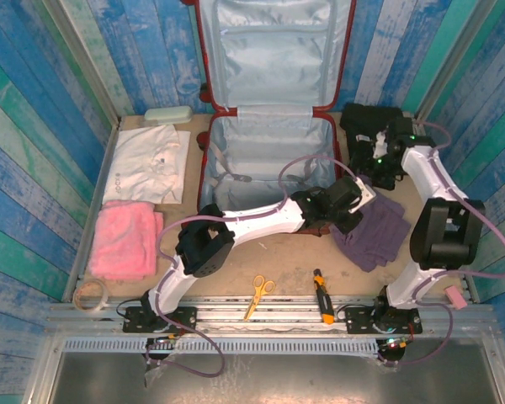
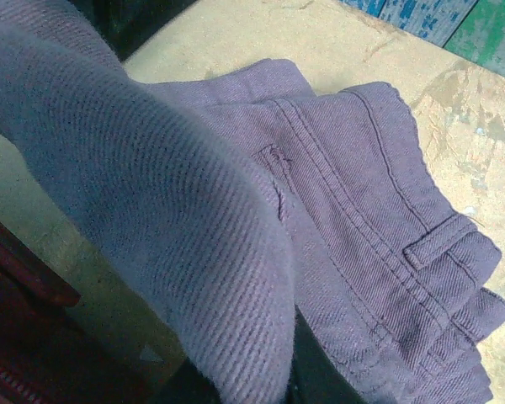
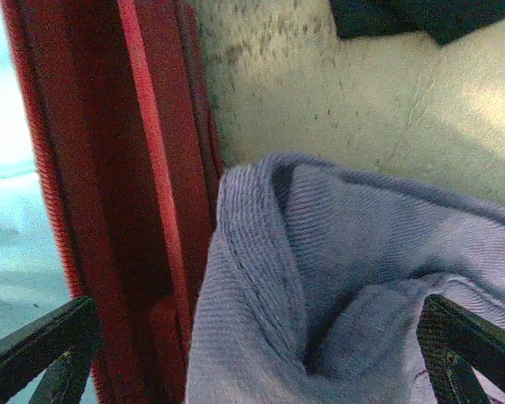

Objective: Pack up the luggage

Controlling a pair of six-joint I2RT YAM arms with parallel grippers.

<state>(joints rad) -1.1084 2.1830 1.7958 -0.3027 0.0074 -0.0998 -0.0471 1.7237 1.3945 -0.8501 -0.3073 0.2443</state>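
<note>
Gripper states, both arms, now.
Left gripper: nearly closed, the purple trousers gripped between its fingers.
Right gripper: open, fingers spread wide, the purple trousers bunched between them.

The luggage (image 3: 143, 168) is dark red (lining (image 1: 269, 59) pale grey-blue), the twill-ribbed garment (image 2: 362, 210) seemingly purple.

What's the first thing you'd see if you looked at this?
The big dark-red luggage, wide open at the far middle of the table with its pale lining showing. Next come the purple trousers, crumpled just right of it, and the bright pink towel on the table's left side.
</note>
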